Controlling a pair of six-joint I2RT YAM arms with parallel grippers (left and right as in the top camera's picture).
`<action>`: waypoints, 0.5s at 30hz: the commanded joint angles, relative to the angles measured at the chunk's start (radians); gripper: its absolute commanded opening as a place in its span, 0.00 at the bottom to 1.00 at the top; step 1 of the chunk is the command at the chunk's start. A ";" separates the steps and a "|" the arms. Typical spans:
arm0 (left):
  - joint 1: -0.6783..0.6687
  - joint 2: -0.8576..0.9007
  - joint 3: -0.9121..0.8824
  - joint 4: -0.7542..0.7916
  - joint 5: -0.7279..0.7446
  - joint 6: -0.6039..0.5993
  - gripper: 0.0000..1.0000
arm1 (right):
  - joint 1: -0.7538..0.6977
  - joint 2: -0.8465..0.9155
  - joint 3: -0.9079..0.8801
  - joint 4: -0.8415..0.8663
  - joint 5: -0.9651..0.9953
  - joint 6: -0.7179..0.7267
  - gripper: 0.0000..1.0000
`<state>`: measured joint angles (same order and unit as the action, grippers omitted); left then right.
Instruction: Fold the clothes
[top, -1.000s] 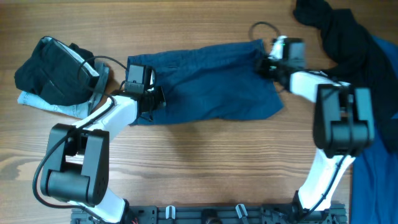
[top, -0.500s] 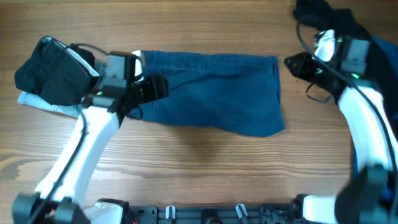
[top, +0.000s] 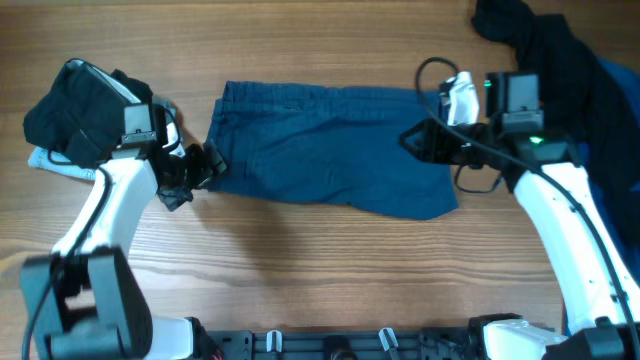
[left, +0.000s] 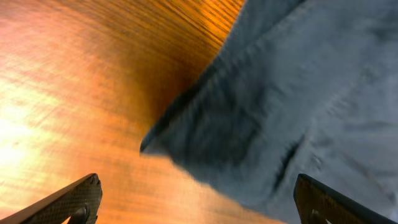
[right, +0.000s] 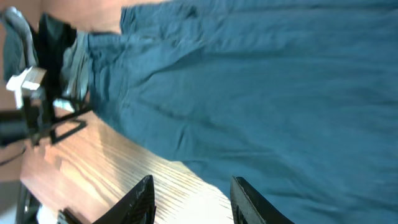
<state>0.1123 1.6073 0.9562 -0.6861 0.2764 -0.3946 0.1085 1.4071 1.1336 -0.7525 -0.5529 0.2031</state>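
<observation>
The clothes' main piece, the dark teal-blue shorts (top: 330, 145), lies flat on the wooden table (top: 320, 270) with its gathered waistband at the left. My left gripper (top: 195, 172) hovers just off the shorts' left lower corner. In the left wrist view this gripper (left: 196, 205) is wide open, with only wood and the shorts' corner (left: 280, 106) under it. My right gripper (top: 415, 140) hangs over the shorts' right end. In its own view the right gripper (right: 193, 205) is open and empty, above the cloth (right: 261, 74) edge.
A black garment (top: 75, 115) lies on a pale-denim piece (top: 55, 165) at the far left. Another black garment (top: 540, 40) and a brighter blue one (top: 615, 130) lie at the back right. A dark rail (top: 330, 345) runs along the front edge.
Both grippers were shut on the shorts' ends and have let go and opened. The left gripper drew back to the left. The right one swung out, then back over the shorts' right end.
</observation>
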 joint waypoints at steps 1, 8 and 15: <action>0.016 0.124 -0.010 0.062 0.026 0.024 1.00 | 0.056 0.053 -0.003 0.004 0.002 -0.021 0.40; 0.019 0.255 -0.010 0.206 0.214 0.125 0.77 | 0.082 0.100 -0.003 0.027 0.002 -0.020 0.39; -0.018 0.267 -0.010 0.303 0.295 0.156 0.29 | 0.082 0.101 -0.003 0.061 0.002 -0.018 0.39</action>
<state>0.1219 1.8359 0.9707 -0.3935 0.5213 -0.2741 0.1875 1.4952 1.1336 -0.6983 -0.5529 0.2028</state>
